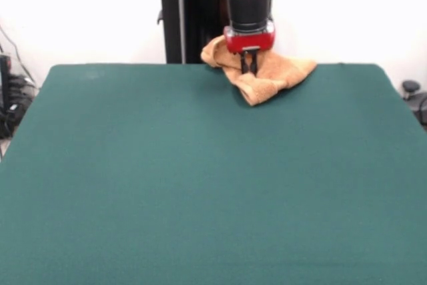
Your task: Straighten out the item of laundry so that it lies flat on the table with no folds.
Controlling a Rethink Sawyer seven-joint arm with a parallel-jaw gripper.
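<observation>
The orange-tan towel (270, 75) lies crumpled in a heap at the far edge of the dark green table (200, 185), a little right of centre. One corner points toward the camera and a fold humps up at its left end. My gripper (249, 66) comes straight down from the red arm onto the middle of the heap. Its dark fingers (245, 65) stand close together and pinch the cloth. The towel's stripes are hidden in the folds.
The robot's black pedestal (183, 25) stands right behind the towel. Cables and dark equipment (10, 98) sit off the table's left edge, and a small dark object (410, 88) sits off its right edge.
</observation>
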